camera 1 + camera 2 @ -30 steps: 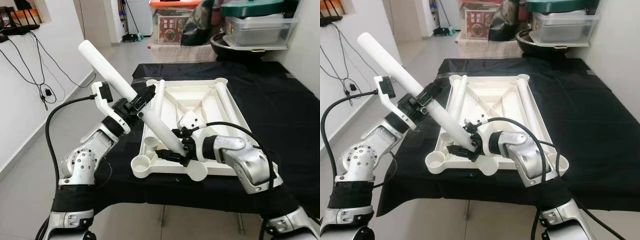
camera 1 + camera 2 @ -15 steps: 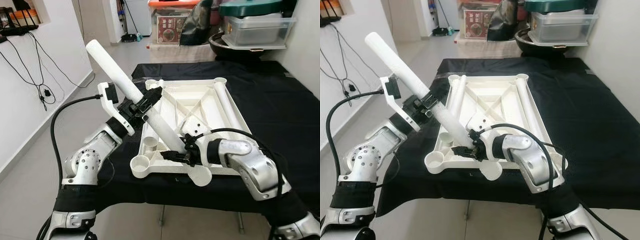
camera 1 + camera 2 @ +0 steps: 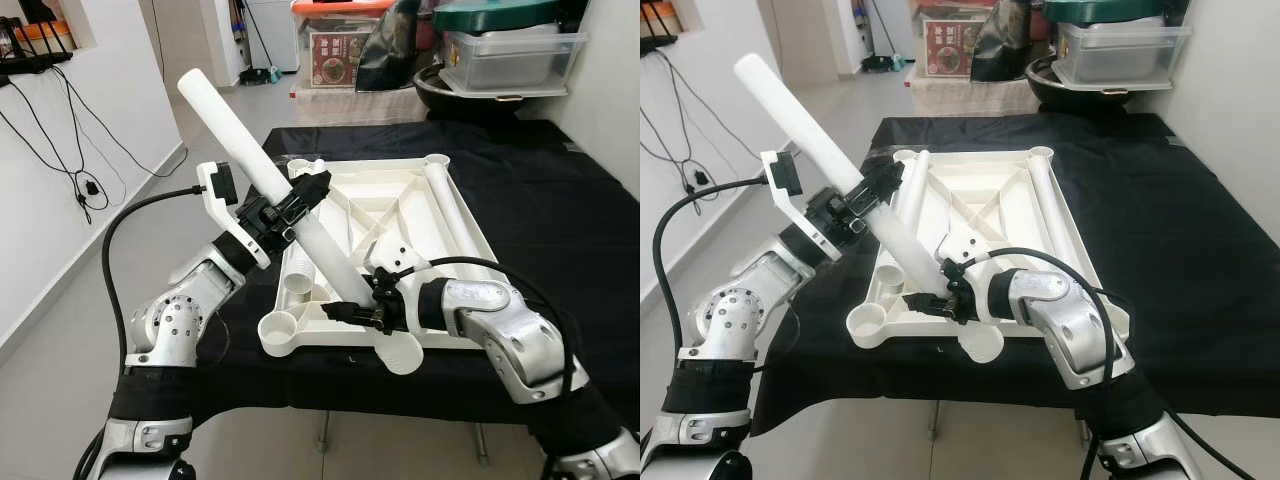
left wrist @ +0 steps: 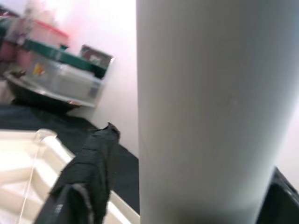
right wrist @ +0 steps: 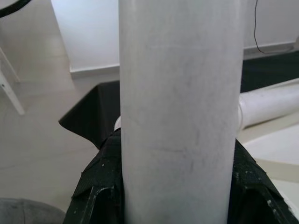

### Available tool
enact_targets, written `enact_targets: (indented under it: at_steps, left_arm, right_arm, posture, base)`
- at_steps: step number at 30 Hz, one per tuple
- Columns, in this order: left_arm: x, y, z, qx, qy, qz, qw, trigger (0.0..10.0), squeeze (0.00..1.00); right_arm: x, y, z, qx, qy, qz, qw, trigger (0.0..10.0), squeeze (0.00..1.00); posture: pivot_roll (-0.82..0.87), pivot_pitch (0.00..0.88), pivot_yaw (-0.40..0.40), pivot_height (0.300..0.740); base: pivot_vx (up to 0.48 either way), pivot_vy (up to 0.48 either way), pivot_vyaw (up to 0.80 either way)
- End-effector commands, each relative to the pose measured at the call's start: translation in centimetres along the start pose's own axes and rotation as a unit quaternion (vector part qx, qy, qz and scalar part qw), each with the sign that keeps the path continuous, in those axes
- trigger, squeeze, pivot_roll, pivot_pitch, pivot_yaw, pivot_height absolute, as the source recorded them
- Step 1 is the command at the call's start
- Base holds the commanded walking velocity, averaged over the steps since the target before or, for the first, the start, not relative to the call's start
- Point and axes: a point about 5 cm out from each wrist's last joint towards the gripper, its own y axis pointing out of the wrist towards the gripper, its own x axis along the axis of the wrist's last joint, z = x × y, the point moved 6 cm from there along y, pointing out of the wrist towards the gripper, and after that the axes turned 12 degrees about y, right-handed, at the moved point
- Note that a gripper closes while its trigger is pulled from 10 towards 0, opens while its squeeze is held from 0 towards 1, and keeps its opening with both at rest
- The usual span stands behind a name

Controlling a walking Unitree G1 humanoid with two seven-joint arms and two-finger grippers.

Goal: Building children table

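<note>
1. Close in, the left tool [image 3: 290, 208] has its black fingers open around the middle of a long white table leg [image 3: 262, 170]; in the left wrist view one finger [image 4: 86, 175] stands clear of the tube's side.
2. Lower down, the right tool [image 3: 362, 311] is closed on the same leg near its bottom end, with black fingers [image 5: 100, 186] pressed to both sides of the tube in the right wrist view.
3. Held so, the leg is tilted, its top end leaning up and away toward the robot's left, its lower end down at the near edge of the upturned white tabletop [image 3: 400, 200].
4. That tabletop lies underside up on the desk [image 3: 560, 210], which is covered by a black cloth, and shows crossed ribs and round sockets at its corners.
5. Nearest the robot, the near-left corner socket [image 3: 280, 332] is an open cup, just beside the leg's lower end; the leg's own round end [image 3: 402, 352] sits below the right tool.
6. Farther in, a second leg [image 3: 455, 205] lies flat along the tabletop's right side, and another tube [image 3: 908, 190] lies along its left side.
7. Beyond the desk stand a clear storage bin with a green lid [image 3: 510, 45] and a box [image 3: 335, 50]; cables [image 3: 80, 150] hang on the white wall to the left.
</note>
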Motion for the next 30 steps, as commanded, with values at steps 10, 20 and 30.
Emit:
enact_targets:
  at_steps: [10, 20, 30]
  left_arm:
    - [2.2, -2.4, -2.9, -0.096, 0.022, -0.005, 0.995, 10.0, 1.0]
    - [2.7, -4.4, -3.9, -0.12, 0.041, 0.002, 0.992, 10.0, 0.0]
    - [2.3, -6.1, -2.1, -0.057, 0.051, 0.013, 0.997, 10.0, 0.0]
  right_arm:
    - [0.9, -1.5, -0.9, -0.013, 0.006, -0.03, 0.999, 0.0, 0.0]
    - [2.7, -5.7, -5.2, -0.103, 0.017, -0.067, 0.992, 0.0, 0.0]
    - [6.9, -10.4, -6.8, -0.132, 0.032, -0.147, 0.98, 0.0, 0.0]
  posture:
    - [-0.1, 0.0, 0.058, 0.74]
    - [-0.1, 0.0, 0.054, 0.74]
    - [-0.09, 0.0, 0.05, 0.74]
  base:
    - [0.0, 0.0, 0.0]
    - [0.0, 0.0, 0.0]
    - [0.0, 0.0, 0.0]
